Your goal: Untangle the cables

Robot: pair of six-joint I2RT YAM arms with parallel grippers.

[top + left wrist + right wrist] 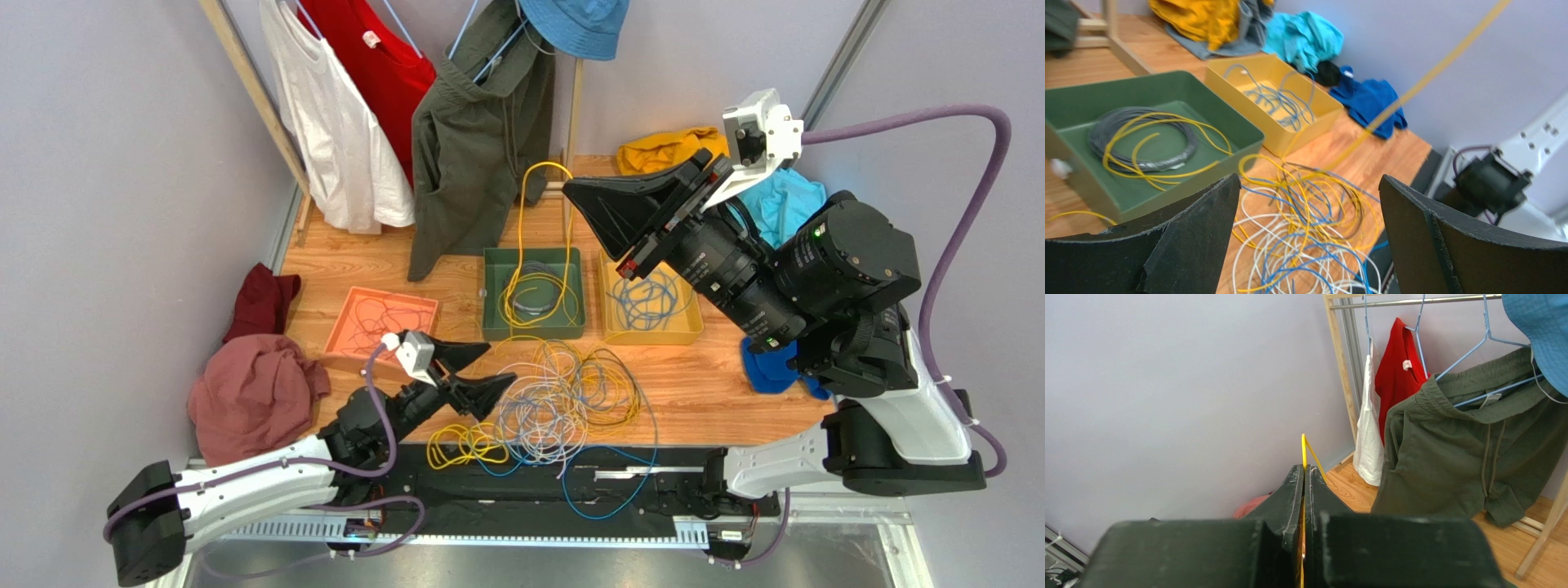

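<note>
Yellow cable [1303, 450], seemingly pinched in right gripper [1304, 471]

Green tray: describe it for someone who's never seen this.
On the wooden tabletop, three shallow plastic trays sit in a row. The dark-green square tray is the middle one. Only it holds a grey cable coil and a yellow cable.

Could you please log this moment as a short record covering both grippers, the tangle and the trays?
left gripper: open, empty, low beside the tangled pile
right gripper: shut on the yellow cable, raised high
yellow cable: hangs down over the green tray
tangled pile: yellow, blue and white cables on the table
green tray: grey and yellow coils
yellow tray: blue cable
orange tray: thin cables, colours unclear
</note>
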